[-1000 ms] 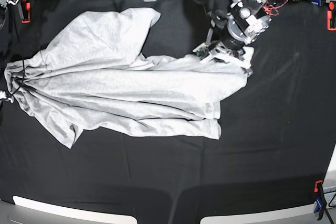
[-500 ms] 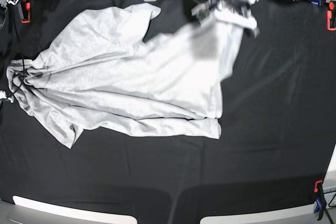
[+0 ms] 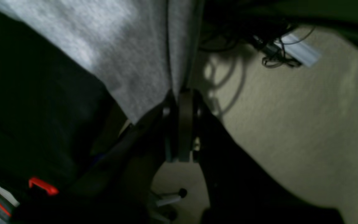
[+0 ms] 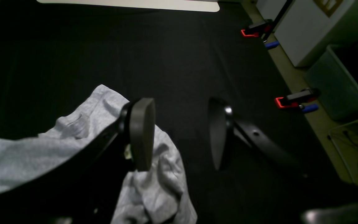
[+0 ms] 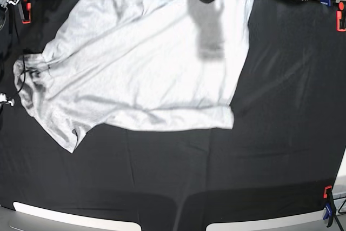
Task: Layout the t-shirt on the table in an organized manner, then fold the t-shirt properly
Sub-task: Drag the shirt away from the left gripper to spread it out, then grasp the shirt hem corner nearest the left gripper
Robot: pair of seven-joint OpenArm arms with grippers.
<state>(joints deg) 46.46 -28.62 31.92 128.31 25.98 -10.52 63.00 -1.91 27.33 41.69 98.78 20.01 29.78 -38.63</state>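
Spreading step: left gripper (image 3: 180,102) fingers clamped on t-shirt (image 5: 140,63) edge, lifted high; right gripper (image 4: 179,137) fingers apart, empty. Lower slowly, keep cloth taut across desk (image 5: 281,150).

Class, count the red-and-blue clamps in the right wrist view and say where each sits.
2. The far clamp sits on the table edge near the top; the near clamp lies right of the open right gripper. Others may be hidden.

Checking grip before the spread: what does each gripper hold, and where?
Left gripper pinches the t-shirt at an edge; right gripper holds nothing.
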